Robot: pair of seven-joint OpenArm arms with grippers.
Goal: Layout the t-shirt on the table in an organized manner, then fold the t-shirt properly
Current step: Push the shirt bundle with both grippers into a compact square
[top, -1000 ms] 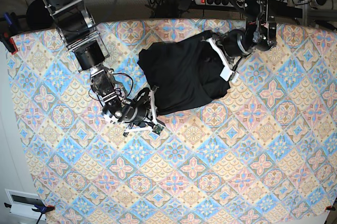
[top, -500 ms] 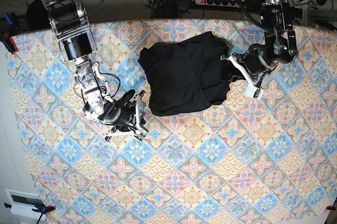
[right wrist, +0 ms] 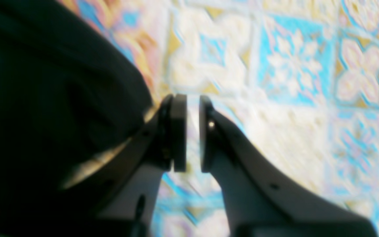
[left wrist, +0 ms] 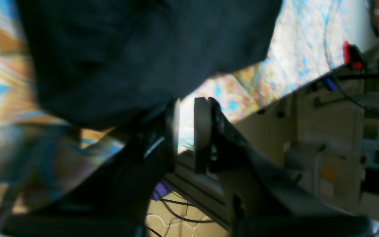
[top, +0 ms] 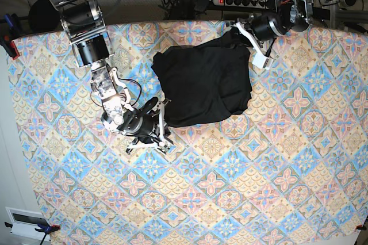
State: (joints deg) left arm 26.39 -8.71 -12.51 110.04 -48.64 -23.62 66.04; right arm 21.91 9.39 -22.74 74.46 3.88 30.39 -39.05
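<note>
Cloth, black: the t-shirt point(top: 201, 84) lies bunched in a rough, rounded heap on the far middle of the table point(top: 241, 187), between the two claws, its outline much as it was half a second ago. Right gripper point(top: 163, 125) sits at the heap's near-left hem; half a second ago it stood just left of that hem, and a second ago it was at the hem, so it has gone out and come back. In the right wrist view the right gripper point(right wrist: 192, 135) has its pads a narrow slit apart with bright patterned cloth showing through the gap and nothing between them; the dark mass of the shirt lies beside its left finger, touching or just beside, which cannot be told. Left gripper point(top: 253, 38) is now at the heap's far-right corner near the table's far edge; half a second ago it was lower along the right side of the heap, well out from the corner. In the left wrist view the left gripper point(left wrist: 186, 131) also shows a thin lit gap between its pads, empty, with the shirt's edge hanging just above and left of the fingertips. Both wrist views are blurred.
</note>
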